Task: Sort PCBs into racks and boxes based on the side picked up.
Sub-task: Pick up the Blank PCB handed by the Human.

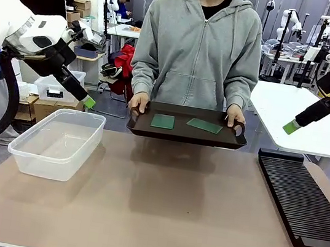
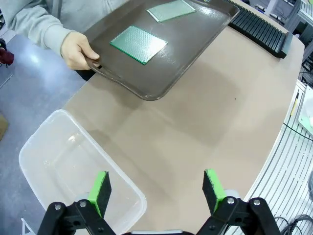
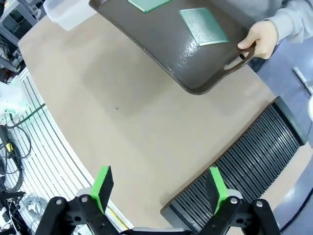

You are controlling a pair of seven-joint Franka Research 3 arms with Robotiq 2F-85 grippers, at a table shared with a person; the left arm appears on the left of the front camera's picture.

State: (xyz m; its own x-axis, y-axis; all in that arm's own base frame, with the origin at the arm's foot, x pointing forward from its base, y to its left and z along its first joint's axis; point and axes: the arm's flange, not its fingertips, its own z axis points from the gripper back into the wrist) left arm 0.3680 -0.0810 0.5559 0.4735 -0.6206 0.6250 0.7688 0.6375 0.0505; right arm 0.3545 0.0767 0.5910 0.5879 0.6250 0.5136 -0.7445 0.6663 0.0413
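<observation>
The left end effector hangs over the bench with its jaws spread wide and nothing between them. The clear tub sits just beneath it, under one of its fingers in the left wrist view. Ahead of it, well apart, a person holds a dark brown tray above the bench's far edge, with hands on its end handles. Two PCBs lie flat on the tray, side by side without touching. The darker PCB is the one closer to the left end effector, and the paler PCB is closer to the right one. The black rack lies on the bench below the right end effector, whose jaws also stand wide and empty, well short of the tray.
</observation>
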